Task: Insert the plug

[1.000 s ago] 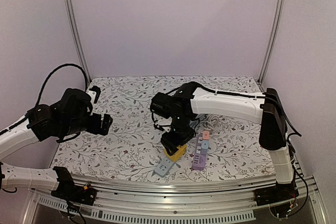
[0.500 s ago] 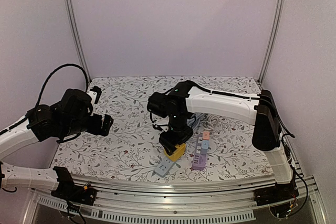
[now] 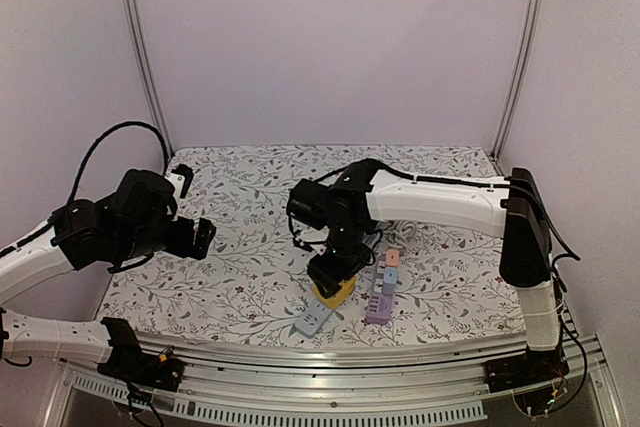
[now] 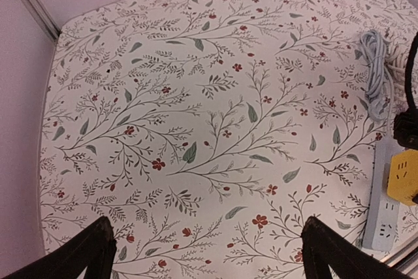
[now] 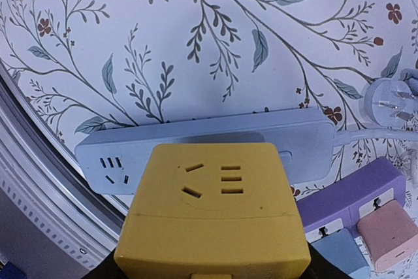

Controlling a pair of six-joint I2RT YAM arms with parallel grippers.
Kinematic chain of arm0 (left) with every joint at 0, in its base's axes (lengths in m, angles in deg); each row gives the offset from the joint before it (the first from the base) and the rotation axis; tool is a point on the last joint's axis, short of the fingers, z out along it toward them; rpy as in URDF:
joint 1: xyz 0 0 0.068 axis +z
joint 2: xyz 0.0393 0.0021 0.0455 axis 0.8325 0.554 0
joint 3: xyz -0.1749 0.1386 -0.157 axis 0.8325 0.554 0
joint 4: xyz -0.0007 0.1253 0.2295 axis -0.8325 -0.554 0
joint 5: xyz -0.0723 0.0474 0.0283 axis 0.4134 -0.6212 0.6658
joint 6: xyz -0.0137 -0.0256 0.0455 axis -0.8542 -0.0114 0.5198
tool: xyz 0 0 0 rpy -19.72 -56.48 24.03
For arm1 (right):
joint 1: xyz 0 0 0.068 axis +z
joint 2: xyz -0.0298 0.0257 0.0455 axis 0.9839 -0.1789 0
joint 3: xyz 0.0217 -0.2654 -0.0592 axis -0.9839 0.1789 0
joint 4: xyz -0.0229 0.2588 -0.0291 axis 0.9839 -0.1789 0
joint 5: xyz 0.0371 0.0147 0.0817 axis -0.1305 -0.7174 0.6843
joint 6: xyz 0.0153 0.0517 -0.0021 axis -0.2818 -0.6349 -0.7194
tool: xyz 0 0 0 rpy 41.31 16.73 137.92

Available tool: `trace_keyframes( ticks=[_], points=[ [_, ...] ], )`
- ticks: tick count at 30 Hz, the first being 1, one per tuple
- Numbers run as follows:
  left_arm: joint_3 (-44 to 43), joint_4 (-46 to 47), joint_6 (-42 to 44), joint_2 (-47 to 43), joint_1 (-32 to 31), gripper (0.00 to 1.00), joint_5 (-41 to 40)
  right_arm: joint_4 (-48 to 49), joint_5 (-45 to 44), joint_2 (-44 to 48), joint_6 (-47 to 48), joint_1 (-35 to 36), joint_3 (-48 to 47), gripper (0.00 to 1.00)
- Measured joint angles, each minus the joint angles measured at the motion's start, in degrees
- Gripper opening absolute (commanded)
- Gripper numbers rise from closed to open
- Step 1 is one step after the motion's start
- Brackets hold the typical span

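In the overhead view we see the right arm (image 3: 440, 202) reaching in from the right side of the frame to the lower centre. Its jaws are closed on the yellow plug (image 3: 335, 293). The plug sits on or just over the pale grey power strip (image 3: 312, 320) - we cannot tell whether it is fully seated. The strip lies slantwise near the front edge of the floral desk (image 3: 240, 277).

In the right wrist view the yellow plug (image 5: 212, 207) fills the lower centre, its socket face turned toward the camera. It covers the middle of the grey strip (image 5: 215, 136), which runs across the frame behind it. One free socket group shows at the strip's left end.

At the lower right of that view lies a purple power strip (image 5: 349, 204) carrying a pink block (image 5: 390, 233). A white pronged plug (image 5: 390, 104) rests on the cloth at the right edge, above it.

The left arm (image 3: 110, 227) hangs over the left side of the desk, well apart from the plug. In its wrist view the two dark fingertips (image 4: 91, 253) stand at the bottom corners - jaws spread wide, with only floral cloth between them. A coiled grey cable (image 4: 375, 73) lies at the upper right of that view.
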Motion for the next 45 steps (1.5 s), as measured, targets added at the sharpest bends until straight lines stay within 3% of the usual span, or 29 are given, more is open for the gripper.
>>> trace_keyframes(
  ticks=[17,45],
  points=[
    [0.00,-0.02,-0.02,-1.09,-0.66,0.99,-0.66,-0.28,-5.31,-2.58,7.80,2.49,-1.81,0.00],
    [0.00,-0.02,0.00,-1.66,-0.79,1.00,-0.94,-0.81,-4.33,-4.15,8.13,2.16,-2.84,0.00]
  ],
)
